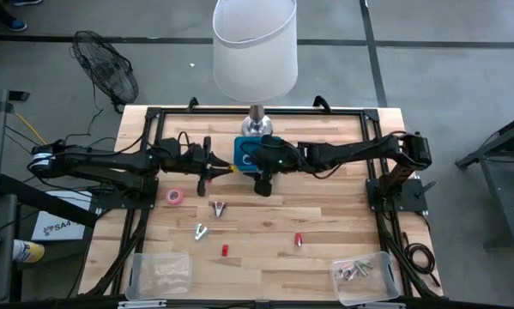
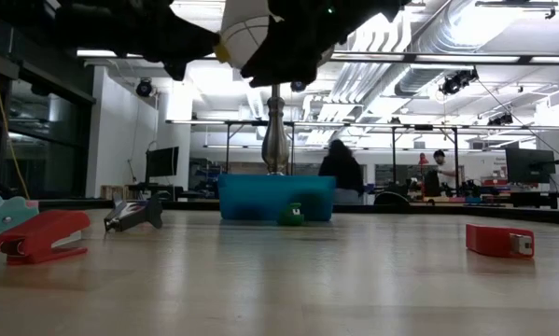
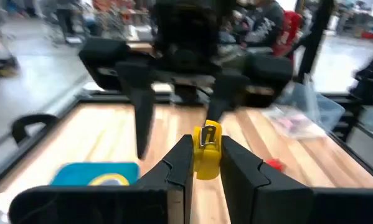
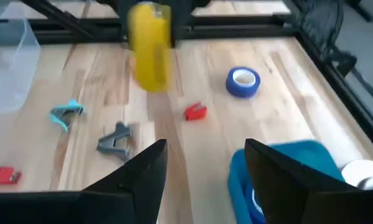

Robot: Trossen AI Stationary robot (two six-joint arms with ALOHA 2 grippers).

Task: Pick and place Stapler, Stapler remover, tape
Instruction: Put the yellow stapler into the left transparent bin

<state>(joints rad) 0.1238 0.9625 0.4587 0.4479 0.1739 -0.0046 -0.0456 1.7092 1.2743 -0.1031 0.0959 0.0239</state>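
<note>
From above, both arms meet mid-table just in front of the blue bin (image 1: 250,153) that stands at the foot of the lamp (image 1: 255,51); the left gripper (image 1: 215,166) and the right gripper (image 1: 263,182) sit close together, with a pink tape roll (image 1: 175,196) and two staple removers (image 1: 217,207) lying loose on the wood nearer the front. At table height, a red stapler (image 2: 42,235) rests at one side and a second red stapler (image 2: 499,241) at the other, both untouched. The left wrist view shows that arm's fingers (image 3: 180,165) closed narrowly on a yellow stapler (image 3: 206,151), held upright. The right wrist view shows its fingers (image 4: 146,171) standing wide and empty, the yellow stapler ahead of them and a blue tape roll (image 4: 243,81) on the table. In my judgement this is a handover; the right jaws have just let go; next, the left must carry the stapler away.
</note>
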